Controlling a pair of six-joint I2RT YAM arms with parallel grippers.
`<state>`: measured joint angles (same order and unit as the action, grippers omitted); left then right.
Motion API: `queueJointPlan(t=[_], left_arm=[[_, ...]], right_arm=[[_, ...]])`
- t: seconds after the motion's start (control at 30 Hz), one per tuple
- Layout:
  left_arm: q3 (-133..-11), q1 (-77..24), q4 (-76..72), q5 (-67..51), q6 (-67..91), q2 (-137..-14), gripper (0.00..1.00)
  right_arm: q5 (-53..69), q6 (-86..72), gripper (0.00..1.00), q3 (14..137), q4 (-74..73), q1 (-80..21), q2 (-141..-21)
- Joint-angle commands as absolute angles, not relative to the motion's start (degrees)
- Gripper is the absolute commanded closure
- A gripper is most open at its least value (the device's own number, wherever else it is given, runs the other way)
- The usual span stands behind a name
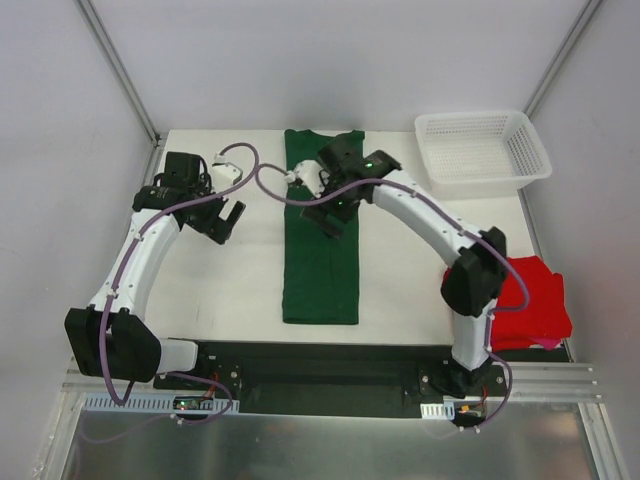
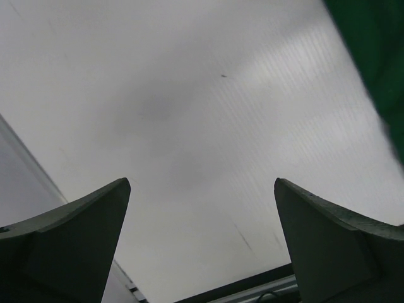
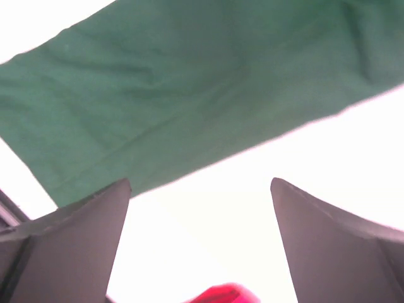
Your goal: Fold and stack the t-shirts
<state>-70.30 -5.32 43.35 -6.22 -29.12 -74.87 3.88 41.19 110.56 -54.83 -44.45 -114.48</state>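
**A:** So, overhead view first. Where are the shirts?

**B:** The green shirt (image 1: 320,285) lies flat mid-worktop (image 1: 230,290) as a long narrow strip, running from the far edge toward the arm bases. The red shirt (image 1: 538,300) is bunched at the near right corner, partly hidden behind the right arm. The two are well apart, not stacked.

**A:** Anything else out there?

**B:** A white mesh basket (image 1: 470,119) at the far right corner.

**A:** End effectors?

**B:** The left end effector (image 1: 228,222) is over bare worktop, left of the green shirt, fingers spread, holding nothing. The right end effector (image 1: 333,218) is over the far half of the green strip. It doesn't touch the cloth.

**A:** Left wrist view?

**B:** Both fingers (image 2: 82,240) stand wide apart with nothing between them. Below is plain worktop (image 2: 189,113), with a green shirt edge (image 2: 379,57) in the upper right corner.

**A:** Right wrist view?

**B:** Fingers (image 3: 328,240) spread, gap empty. The green shirt (image 3: 189,95) crosses the upper frame as a slanted band with a seam line visible. There is white worktop (image 3: 252,202) between the fingers and a bit of red shirt (image 3: 221,294) at the bottom edge.
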Motion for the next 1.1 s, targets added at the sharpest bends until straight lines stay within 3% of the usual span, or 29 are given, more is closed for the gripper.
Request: queueJointPlan(t=[0.0, 0.13, 0.23, 0.3, 0.43, 0.53, 0.7, 0.93, 1.07], left_arm=[[-71.01, -5.89, 45.96, -15.37, -21.55, -73.56, 0.01], [-73.12, -5.71, 47.02, -23.97, -13.64, -74.09, 0.01], [-71.72, -5.71, 46.94, -35.56, -7.4, -73.74, 0.01], [-70.15, -5.71, 45.18, -44.6, -3.09, -73.65, 0.01], [-70.14, -4.31, 42.98, -55.79, -0.18, -74.87, 0.01], [-70.58, -3.17, 42.28, -62.29, 3.07, -76.28, 0.01], [-70.75, -2.46, 45.16, -61.79, 2.56, -76.9, 0.01], [-66.72, -1.23, 57.2, -63.71, -13.78, -83.32, 0.01], [-57.25, -1.4, 54.69, -70.03, -16.46, -81.22, 0.04]], right_arm=[[10.62, 35.17, 0.03, 106.36, -58.7, -39.3, -105.3], [22.29, 27.09, 0.03, 107.76, -63.98, -30.71, -103.98], [39.33, 16.64, 0.03, 102.16, -61.35, -23.15, -102.31], [55.36, 7.45, 0.03, 98.54, -57.94, -19.97, -102.74], [72.29, -6.56, 0.03, 87.2, -44.5, -15.56, -100.99], [74.88, -2.06, 0.03, 85.61, -44.38, -15.12, -99.32], [74.1, 7.36, 0.03, 78.95, -49.65, -14.77, -96.07], [67.86, 20.9, 0.03, 66.73, -56.33, -14.77, -84.4], [65.04, 29.61, 0.04, 59.95, -60.55, -14.68, -80.25]])
